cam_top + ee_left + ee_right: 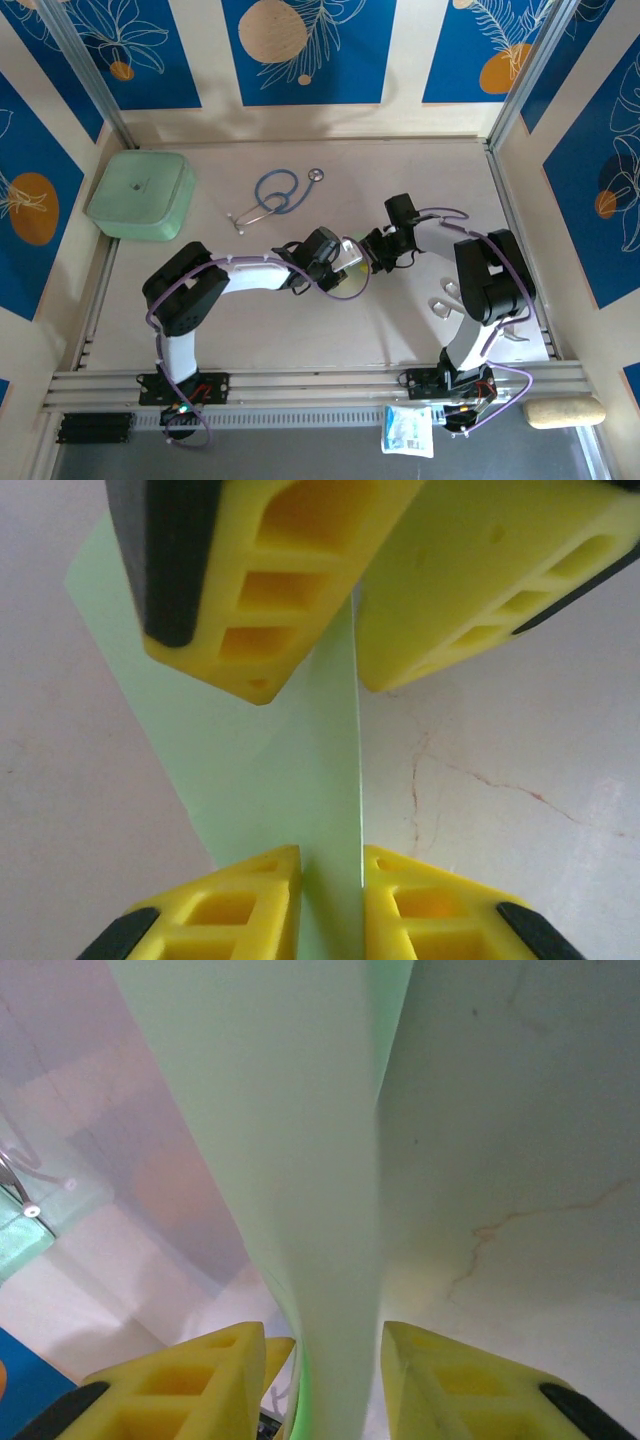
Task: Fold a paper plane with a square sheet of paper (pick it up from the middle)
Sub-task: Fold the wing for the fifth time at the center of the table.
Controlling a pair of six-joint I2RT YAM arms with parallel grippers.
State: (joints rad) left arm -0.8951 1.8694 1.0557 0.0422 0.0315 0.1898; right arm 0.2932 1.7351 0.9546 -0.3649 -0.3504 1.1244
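Note:
The pale green sheet of paper (pixel 353 256), folded with a crease, hangs over the middle of the table between both grippers. In the left wrist view the paper (pixel 300 770) runs down into my left gripper (pixel 332 880), whose yellow fingers stand a little apart around it. My right gripper (pixel 350 630) faces it from above, its jaws apart around the paper's edge. In the right wrist view the paper (pixel 310 1160) stands as a curved strip between the spread fingers of my right gripper (pixel 325 1360), with a gap on each side. From above, my left gripper (pixel 338 260) and my right gripper (pixel 368 250) nearly touch.
A thick mint-green box (pixel 140 193) sits at the back left. A blue stethoscope (pixel 277 192) lies behind the grippers. A white packet (pixel 407 430) hangs at the front rail and a beige pad (pixel 563 411) lies at the front right. The pale table (pixel 330 330) ends in walls on three sides.

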